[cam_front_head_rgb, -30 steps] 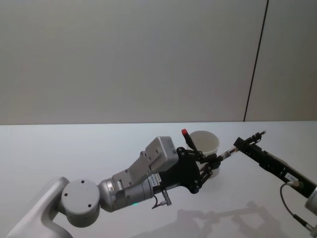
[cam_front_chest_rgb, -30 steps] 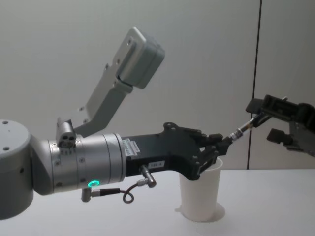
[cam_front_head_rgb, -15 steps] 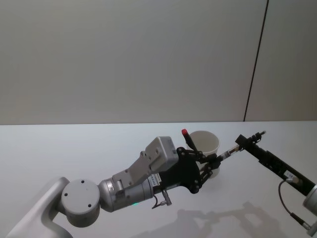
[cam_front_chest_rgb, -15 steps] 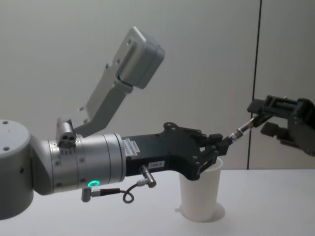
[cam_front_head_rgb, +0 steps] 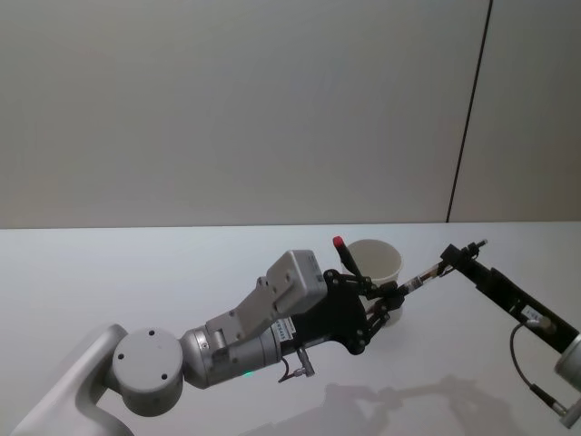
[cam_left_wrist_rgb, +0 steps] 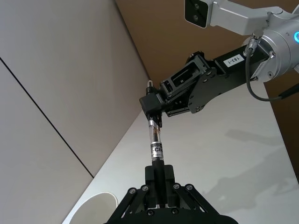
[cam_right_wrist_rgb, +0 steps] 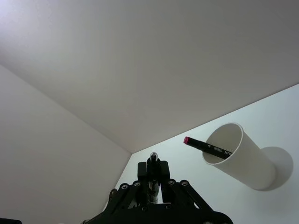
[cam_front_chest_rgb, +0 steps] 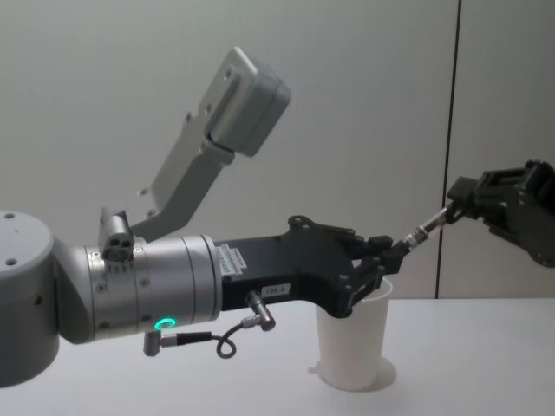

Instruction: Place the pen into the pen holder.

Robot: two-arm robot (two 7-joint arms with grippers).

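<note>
from the right wrist we see a red-capped marker (cam_right_wrist_rgb: 206, 146) leaning in the cup (cam_right_wrist_rgb: 240, 156). both tools, left tool (cam_front_chest_rgb: 381, 257) and right tool (cam_front_chest_rgb: 457, 211), reach level over the desk (cam_front_head_rgb: 136, 272), clenched on opposite ends of the pen (cam_front_chest_rgb: 422, 230).

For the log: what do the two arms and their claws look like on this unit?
Both arms are light grey metal with round joint housings. The left arm shows a glowing green ring, a small white label and a looping grey cable near the wrist, plus a boxy grey camera module on a bracket. Left claw and right claw are black open linkage frames; the right wrist carries a white printed label.
</note>
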